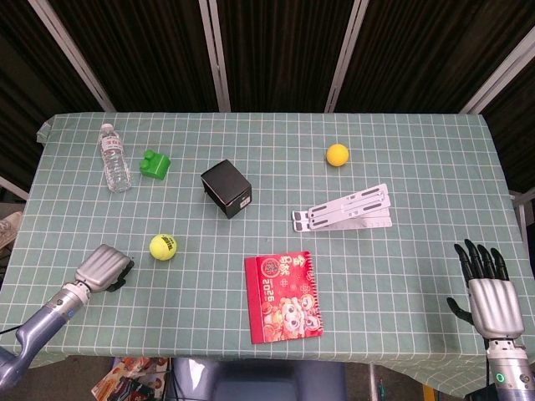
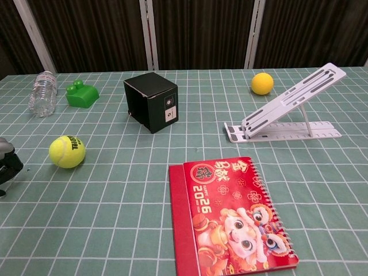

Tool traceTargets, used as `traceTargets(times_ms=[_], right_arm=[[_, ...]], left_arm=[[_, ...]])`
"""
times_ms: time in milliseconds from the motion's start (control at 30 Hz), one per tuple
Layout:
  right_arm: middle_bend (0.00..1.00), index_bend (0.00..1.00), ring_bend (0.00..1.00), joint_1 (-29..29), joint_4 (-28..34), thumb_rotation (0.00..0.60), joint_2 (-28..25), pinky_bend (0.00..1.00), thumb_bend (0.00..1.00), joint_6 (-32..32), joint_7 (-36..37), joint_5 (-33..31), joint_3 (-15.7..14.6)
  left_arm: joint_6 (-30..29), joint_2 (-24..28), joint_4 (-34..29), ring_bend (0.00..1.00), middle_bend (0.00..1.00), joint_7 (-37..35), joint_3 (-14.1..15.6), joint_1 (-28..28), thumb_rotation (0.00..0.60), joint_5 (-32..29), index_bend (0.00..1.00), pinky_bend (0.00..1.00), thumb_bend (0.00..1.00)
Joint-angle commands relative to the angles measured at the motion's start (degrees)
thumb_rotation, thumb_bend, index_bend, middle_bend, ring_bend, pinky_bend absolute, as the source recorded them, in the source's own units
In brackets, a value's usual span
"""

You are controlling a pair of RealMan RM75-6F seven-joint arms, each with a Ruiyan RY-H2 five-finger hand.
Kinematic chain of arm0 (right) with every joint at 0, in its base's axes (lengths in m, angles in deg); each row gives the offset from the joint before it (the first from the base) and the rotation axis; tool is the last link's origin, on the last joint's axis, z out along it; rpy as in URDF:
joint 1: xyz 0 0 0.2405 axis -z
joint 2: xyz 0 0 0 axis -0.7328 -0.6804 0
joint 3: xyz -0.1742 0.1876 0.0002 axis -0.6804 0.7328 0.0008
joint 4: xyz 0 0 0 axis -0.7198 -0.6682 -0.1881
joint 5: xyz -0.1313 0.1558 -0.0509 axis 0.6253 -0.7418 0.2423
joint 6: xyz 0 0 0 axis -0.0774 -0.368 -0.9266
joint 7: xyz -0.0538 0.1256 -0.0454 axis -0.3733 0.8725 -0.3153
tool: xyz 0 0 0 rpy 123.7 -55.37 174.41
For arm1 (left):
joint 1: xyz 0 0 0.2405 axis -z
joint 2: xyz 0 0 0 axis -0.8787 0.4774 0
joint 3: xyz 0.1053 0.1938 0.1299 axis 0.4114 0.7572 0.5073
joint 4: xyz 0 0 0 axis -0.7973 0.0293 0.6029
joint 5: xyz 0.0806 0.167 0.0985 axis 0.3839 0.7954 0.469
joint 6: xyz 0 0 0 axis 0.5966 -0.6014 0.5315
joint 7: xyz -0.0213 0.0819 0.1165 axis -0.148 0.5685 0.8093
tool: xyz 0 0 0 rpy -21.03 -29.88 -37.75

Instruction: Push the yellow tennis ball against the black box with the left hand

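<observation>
The yellow tennis ball [image 1: 163,246] lies on the checked cloth, left of centre, and is also seen in the chest view [image 2: 67,151]. The black box [image 1: 226,189] stands up and to the right of it, a good gap away [image 2: 152,102]. My left hand [image 1: 104,267] is low over the table just left of the ball, not touching it, its fingers curled under and holding nothing. Only its edge [image 2: 7,164] shows in the chest view. My right hand [image 1: 489,292] is held above the near right corner, fingers spread and empty.
A water bottle [image 1: 114,158] and a green block [image 1: 155,163] sit at the far left. A red calendar [image 1: 282,296] lies near the front middle, a white stand [image 1: 344,209] to its right, and an orange-yellow ball [image 1: 337,154] behind that.
</observation>
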State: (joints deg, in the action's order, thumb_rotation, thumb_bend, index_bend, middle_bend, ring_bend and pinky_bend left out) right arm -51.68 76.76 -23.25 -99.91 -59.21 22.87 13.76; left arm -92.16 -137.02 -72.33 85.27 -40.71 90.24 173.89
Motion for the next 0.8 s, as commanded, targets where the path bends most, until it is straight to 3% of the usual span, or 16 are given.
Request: traceTargets(times_ms=[33,300,800], right_arm=[[0.0,0.0,0.0,-0.1,0.1,0.6,0.0,0.0,0.25,0.3,-0.3,-0.2,0.0],[0.0,0.0,0.0,-0.1,0.3,0.6,0.0,0.0,0.25,0.4,-0.7,-0.3,0.0],[0.0,0.0,0.0,-0.5,0.1,0.6,0.3,0.0,0.25,0.9,-1.5,-0.7,0.1]], left_arm=[[1.1,-0.6,-2.0,0.61,0.71,-1.5,-0.3,1.7,0.6,-0.3,0.72,0.78,0.33],[1.7,-0.7,-3.2,0.61,0.71,-2.6,1.4,2.9,0.6,0.4,0.72,0.78,0.4],[3.2,-3.0,-2.8,0.61,0.71,0.1,0.0,5.6,0.6,-1.9,0.72,0.78,0.38]])
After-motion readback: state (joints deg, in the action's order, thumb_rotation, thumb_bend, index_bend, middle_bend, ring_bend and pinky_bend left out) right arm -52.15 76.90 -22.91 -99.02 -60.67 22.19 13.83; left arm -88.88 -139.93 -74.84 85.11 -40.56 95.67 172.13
